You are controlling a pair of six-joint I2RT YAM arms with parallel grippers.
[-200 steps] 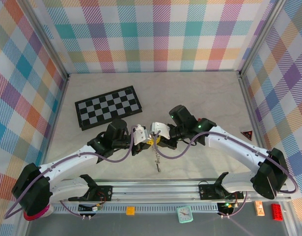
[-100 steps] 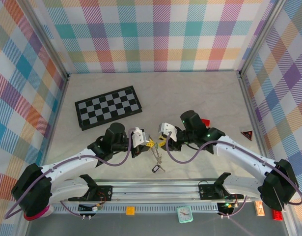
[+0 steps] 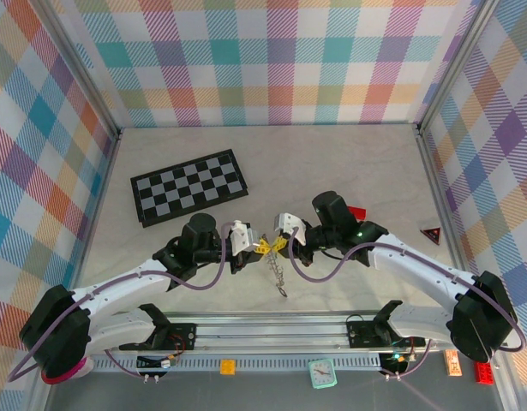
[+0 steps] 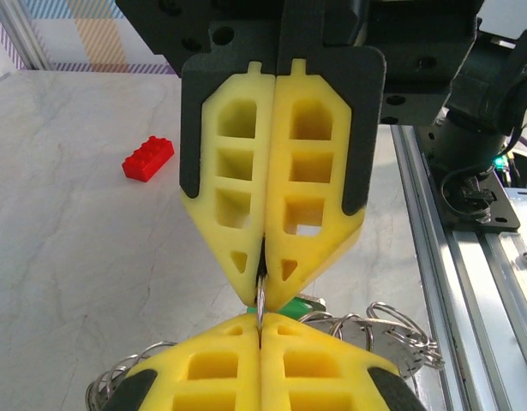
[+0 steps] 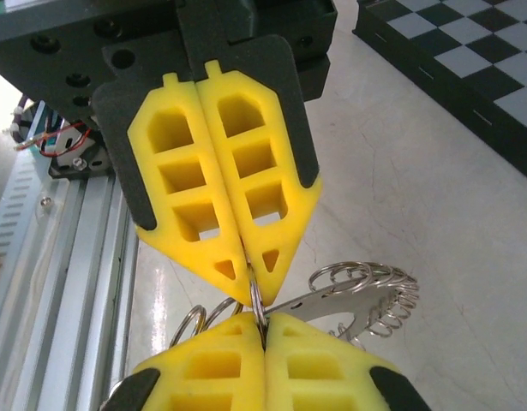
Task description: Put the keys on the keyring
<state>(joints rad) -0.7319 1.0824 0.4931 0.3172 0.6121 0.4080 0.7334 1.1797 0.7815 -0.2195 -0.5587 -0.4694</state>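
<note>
The keyring (image 4: 260, 304) is a thin silvery wire caught at the point where the two pincers meet tip to tip. Its looped coils bunch just beside and behind the tips. In the overhead view a chain-like strand of it hangs below the tips toward the counter (image 3: 349, 171). The green-headed key (image 4: 289, 306) shows as a green edge directly behind the left pincer (image 4: 260, 330), touching the coils. I cannot tell whether it is threaded on the wire, and I cannot pick out the black-headed key with certainty.

The left pincer is pressed together on the wire, as it was a second ago. The right pincer (image 4: 265, 265) is what changed. Half a second ago it stood drawn back from the left one with its jaws partly spread, and a small dark piece hung from the strand below the gap. Now it is back nose to nose with the left pincer, and its yellow pads are pinched on the same wire.

I read this as a re-grip. The ring is braced from both sides again, so the threading step can be retried, but I judge no key confirmed on the ring yet.

Well beyond the left pincer lies the chessboard (image 3: 188, 187). A red brick (image 4: 148, 158) rests on the counter just past the right pincer.
</note>
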